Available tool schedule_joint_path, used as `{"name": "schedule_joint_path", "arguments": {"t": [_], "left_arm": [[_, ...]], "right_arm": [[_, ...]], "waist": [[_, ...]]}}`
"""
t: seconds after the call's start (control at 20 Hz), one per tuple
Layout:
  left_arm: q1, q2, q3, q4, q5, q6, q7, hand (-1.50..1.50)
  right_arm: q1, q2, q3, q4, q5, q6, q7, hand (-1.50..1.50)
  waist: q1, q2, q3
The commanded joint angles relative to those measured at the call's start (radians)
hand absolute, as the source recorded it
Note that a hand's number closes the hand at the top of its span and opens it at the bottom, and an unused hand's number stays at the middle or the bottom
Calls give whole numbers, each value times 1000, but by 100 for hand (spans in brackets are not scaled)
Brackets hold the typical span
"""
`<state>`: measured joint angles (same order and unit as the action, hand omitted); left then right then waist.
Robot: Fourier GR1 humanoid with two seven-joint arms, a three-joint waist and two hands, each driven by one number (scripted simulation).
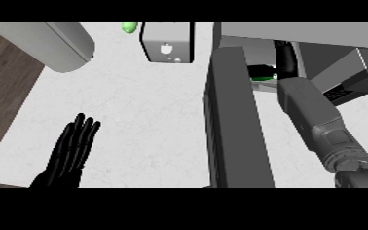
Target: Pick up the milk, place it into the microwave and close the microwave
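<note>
Right hand [286, 53] inside boxy grey microwave [237, 126].

The microwave [287, 41] sits at the counter's [144, 102] right, its door [233, 122] swung open toward the viewer. The right arm [316, 117] reaches inside it, and the right hand [286, 61] is curled around the green-marked milk [262, 73] there. Left of the door, the left hand [72, 151] rests flat with fingers straight. A toaster [167, 43] stands beyond, left of the microwave.
</note>
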<state>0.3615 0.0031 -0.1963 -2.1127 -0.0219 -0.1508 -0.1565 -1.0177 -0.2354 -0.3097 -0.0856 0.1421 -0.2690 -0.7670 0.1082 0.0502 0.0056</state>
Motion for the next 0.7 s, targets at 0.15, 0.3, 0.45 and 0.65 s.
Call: {"name": "schedule_joint_path", "arguments": {"t": [0.15, 0.3, 0.45, 0.65], "left_arm": [[-42, 4, -13, 66, 1, -16, 14, -150], [-47, 5, -54, 95, -2, -38, 18, -150], [-130, 33, -22, 174, 5, -68, 4, -150], [-215, 15, -82, 270, -43, -79, 30, 150]], "right_arm": [[60, 26, -22, -5, -25, 139, -64, -150], [72, 20, -30, -12, -38, 219, -72, -150], [147, 58, -23, -14, -32, 234, -145, -150], [212, 78, -21, -36, -37, 262, -206, -150]], "waist": [[-31, -14, -1], [-46, -22, -2], [-62, -25, -3], [-87, -35, -4]]}}
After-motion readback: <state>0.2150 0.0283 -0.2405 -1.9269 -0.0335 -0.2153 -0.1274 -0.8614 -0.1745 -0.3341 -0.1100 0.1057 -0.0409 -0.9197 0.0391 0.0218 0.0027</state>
